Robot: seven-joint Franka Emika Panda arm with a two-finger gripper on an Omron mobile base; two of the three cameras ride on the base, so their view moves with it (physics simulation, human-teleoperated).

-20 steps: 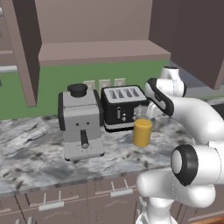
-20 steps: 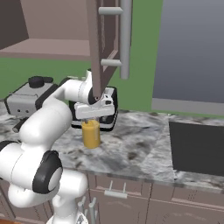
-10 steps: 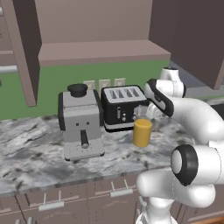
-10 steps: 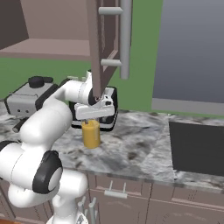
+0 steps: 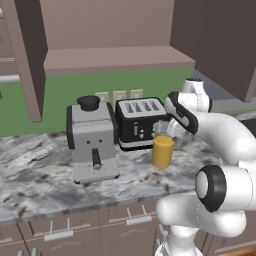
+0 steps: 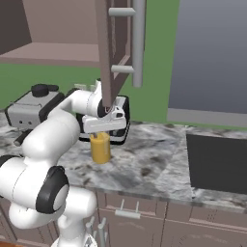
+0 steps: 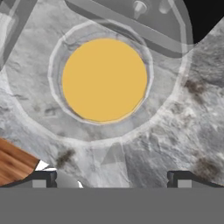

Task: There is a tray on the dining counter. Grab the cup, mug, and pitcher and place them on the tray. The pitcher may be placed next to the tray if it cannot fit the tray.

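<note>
Grey marbled bench (image 5: 40,175) runs under brown cupboards and a green wall. Right above the pitcher (image 5: 162,151) hangs the pincer (image 7: 111,177), its two tips spread wide, holding nothing. Just behind the yellow pitcher sits a black toaster (image 5: 139,123), with a grey coffee machine (image 5: 92,137) beside it.

You have a grey marbled countertop (image 5: 45,175) over brown cabinets. On it stands the yellow pitcher (image 5: 162,151), upright, just in front of the black toaster (image 5: 140,123). A grey coffee machine (image 5: 92,140) stands beside the toaster, on its left in the left base view. To the right of the pitcher in the right base view, well apart, a dark cooktop (image 6: 217,161) lies flat in the countertop.
</note>
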